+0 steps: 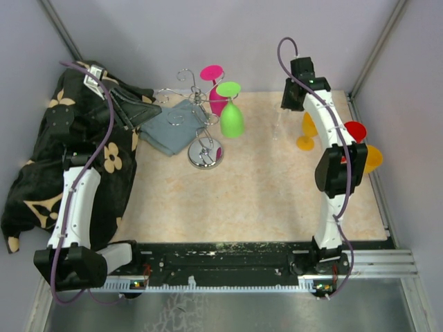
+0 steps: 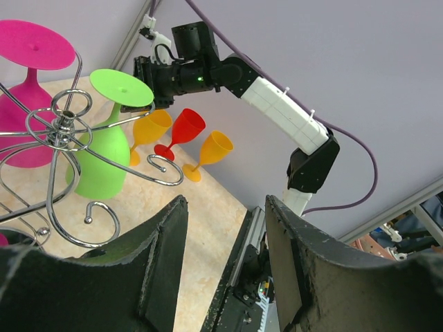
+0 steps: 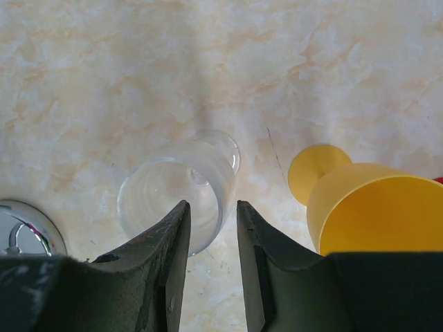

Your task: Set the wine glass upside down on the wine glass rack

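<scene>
- Right gripper (image 3: 211,207) first: we see its jaws a little apart, pointing down right over the clear wine glass (image 3: 163,197). Clamped?
- We can't call contact. One fingertip overlaps the rim in the wrist view, but the gap between the jaws is open. We log it as apart.
- Glass location?
- On the marbled tabletop (image 3: 311,69), on the right-arm side of the wine glass rack (image 1: 205,155), apart from the rack's shiny base. It looks upright, mouth up, but it's transparent, so we're not sure.
- Anything past it?
- A yellow-orange glass (image 3: 381,207) just beside it, farther from the rack, mouth up.
- Rack load?
- We count two hanging foot-up: a pink glass (image 1: 212,73) on the rack's far side, and a green glass (image 1: 232,121) on the side facing the clear one.
- Left gripper (image 2: 225,207)?
- Jaws half open. It's raised on the rack's left-arm side, near the wire loops but not touching them, above a black flowered cloth (image 1: 28,187).
</scene>
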You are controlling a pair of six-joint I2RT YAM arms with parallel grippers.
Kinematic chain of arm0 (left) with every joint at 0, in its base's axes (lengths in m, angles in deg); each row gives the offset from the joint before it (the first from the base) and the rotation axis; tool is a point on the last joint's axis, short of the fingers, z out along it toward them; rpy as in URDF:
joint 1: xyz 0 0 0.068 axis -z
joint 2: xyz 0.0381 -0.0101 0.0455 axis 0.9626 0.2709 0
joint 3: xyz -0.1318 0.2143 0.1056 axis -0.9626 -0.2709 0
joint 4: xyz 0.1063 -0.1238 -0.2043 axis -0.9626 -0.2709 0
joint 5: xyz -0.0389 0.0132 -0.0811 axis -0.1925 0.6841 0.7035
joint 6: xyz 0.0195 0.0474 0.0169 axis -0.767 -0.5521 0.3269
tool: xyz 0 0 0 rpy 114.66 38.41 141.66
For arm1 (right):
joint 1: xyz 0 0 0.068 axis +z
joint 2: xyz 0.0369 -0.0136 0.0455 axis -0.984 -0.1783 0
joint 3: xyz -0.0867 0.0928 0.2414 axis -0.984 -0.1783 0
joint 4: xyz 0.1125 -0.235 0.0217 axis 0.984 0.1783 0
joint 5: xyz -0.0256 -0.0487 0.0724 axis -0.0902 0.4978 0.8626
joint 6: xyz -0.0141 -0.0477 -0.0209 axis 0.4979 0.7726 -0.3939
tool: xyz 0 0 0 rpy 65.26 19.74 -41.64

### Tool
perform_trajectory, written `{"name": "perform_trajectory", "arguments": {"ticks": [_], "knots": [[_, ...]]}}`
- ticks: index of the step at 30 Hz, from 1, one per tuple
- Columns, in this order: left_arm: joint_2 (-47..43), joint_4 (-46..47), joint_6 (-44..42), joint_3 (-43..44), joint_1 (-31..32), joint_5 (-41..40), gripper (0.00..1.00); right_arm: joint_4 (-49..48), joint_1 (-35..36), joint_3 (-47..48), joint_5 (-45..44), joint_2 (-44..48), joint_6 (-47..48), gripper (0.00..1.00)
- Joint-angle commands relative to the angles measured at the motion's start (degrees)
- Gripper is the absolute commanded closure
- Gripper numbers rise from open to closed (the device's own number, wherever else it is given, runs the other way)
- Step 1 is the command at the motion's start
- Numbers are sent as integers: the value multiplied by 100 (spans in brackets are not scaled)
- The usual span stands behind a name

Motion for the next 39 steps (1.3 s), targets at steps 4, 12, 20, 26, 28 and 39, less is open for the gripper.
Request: {"name": "perform_trajectory", "arguments": {"ticks": [4,12,20,26,28,39], "knots": [[1,52,-116,77,-6,-19,45,-12,-23,310,-214,-140,108,67],[14,52,-117,80,-8,-20,45,5,-30,316,-286,-331,123,80],[-1,52,-123,81,-11,-11,45,45,-24,349,-315,-436,117,97],[8,52,-119,76,-7,-18,45,49,-28,329,-388,-354,103,100],[12,60,-107,82,-6,-20,45,16,-25,283,-418,-241,76,100],[116,160,31,192,-6,-20,45,-928,-25,-539,-193,1184,-179,100]]}}
